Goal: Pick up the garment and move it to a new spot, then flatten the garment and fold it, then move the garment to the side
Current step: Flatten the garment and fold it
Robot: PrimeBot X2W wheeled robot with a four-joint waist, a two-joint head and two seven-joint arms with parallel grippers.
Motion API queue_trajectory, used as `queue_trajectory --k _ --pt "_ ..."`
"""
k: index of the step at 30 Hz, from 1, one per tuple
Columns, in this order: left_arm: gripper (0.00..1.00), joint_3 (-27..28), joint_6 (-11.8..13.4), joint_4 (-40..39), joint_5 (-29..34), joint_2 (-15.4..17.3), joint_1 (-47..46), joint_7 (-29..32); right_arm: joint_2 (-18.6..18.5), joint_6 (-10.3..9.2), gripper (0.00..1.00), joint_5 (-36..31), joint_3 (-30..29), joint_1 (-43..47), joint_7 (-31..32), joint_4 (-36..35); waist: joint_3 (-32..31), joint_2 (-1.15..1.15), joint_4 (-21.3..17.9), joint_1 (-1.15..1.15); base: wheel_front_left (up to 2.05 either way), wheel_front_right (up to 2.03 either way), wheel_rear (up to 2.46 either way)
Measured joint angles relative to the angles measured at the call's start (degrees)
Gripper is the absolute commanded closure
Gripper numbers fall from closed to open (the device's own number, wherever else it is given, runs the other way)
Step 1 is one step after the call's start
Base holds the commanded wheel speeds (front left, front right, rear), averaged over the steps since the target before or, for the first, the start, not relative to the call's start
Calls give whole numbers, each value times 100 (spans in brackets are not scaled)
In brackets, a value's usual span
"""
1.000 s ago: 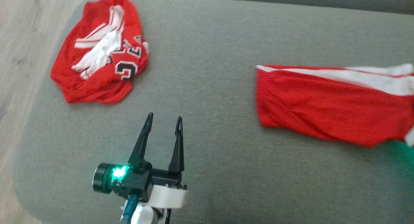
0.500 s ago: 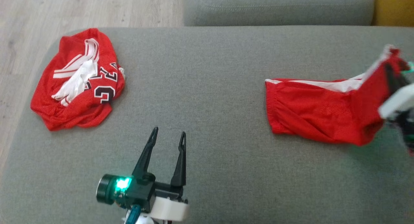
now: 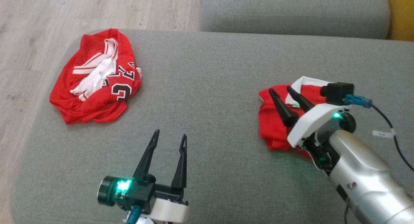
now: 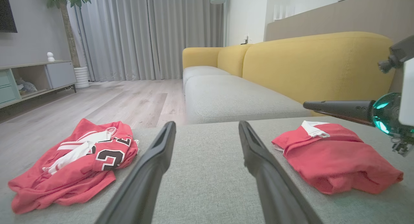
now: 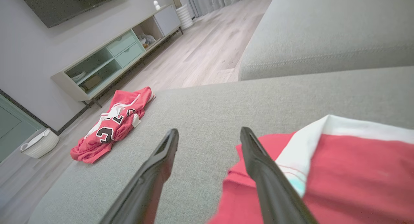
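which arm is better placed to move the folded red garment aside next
Right, likely. The right gripper is open and directly over the folded garment, close to the cloth. The left gripper is open too, but over bare cushion, apart from it.

The left gripper (image 3: 170,133) has two long black fingers (image 3: 147,153) that taper to points, each with a small slot near the tip. At nine o'clock of its black base sits a round dark drum with a glowing green light (image 3: 123,184). A white collar (image 3: 169,211) and a teal plug (image 3: 134,213) sit below it. The right gripper (image 3: 279,89) has the same dark fingers on a white wedge-shaped shell (image 3: 310,123), which joins a smooth silver forearm (image 3: 362,175). At the shell's one o'clock are a black camera block (image 3: 336,88), a blue-teal connector (image 3: 357,100) and a thin black cable (image 3: 382,114) with a white tag (image 3: 383,133).
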Motion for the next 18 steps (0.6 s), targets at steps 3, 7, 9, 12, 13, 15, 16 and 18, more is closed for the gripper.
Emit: queue_trajectory --k 3,7,9,12,13,15,16,18 --pt "0 58 0 2 -7 -4 59 0 -89 0 0 -209 -163 129 -172 -73 -102 0 26 0 0 0 0" --pt "0 158 3 11 -11 -4 231 0 -431 0 0 -538 -558 405 -438 -122 -250 0 22 -1 0 0 0" --pt "0 164 3 10 -51 -4 322 0 -586 0 52 -647 -776 613 -463 -46 -316 0 17 -1 0 0 0" --pt "0 176 3 0 -48 -4 407 0 -738 0 100 -913 -910 899 -438 118 -331 0 41 -1 0 0 0" --pt "0 175 2 -4 -48 -7 406 0 -769 0 100 -1017 -907 970 -398 162 -320 0 59 -1 0 0 0" --pt "0 185 3 -37 -45 -5 403 0 -794 0 100 -1223 -902 1002 -326 243 -270 0 106 -1 0 0 0" --pt "0 185 2 -45 -37 -7 399 0 -794 0 100 -1269 -904 990 -319 255 -241 0 135 -1 0 0 0" --pt "0 180 2 -54 -37 -5 387 0 -788 0 100 -1329 -872 917 -215 294 -175 0 205 -1 0 0 0"
